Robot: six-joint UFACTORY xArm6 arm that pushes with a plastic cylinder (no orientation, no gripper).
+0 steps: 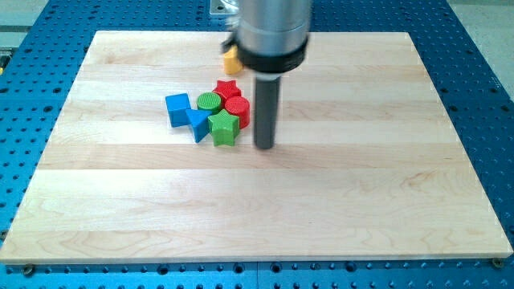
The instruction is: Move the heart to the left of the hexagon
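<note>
A yellow block [232,59] lies near the view's top, partly hidden behind the arm's body; its shape cannot be made out. A red block with a rounded or hexagonal outline [238,110] sits at the right end of a tight cluster. My tip [264,147] rests on the board just right of and slightly below this red block, and right of the green star [224,127]. The rod stands close beside the red block; I cannot tell whether they touch.
The cluster also holds a red star [228,88], a green round block [210,102], a blue triangle [197,124] and a blue cube [178,109] at its left end. The wooden board [361,201] lies on a blue perforated table.
</note>
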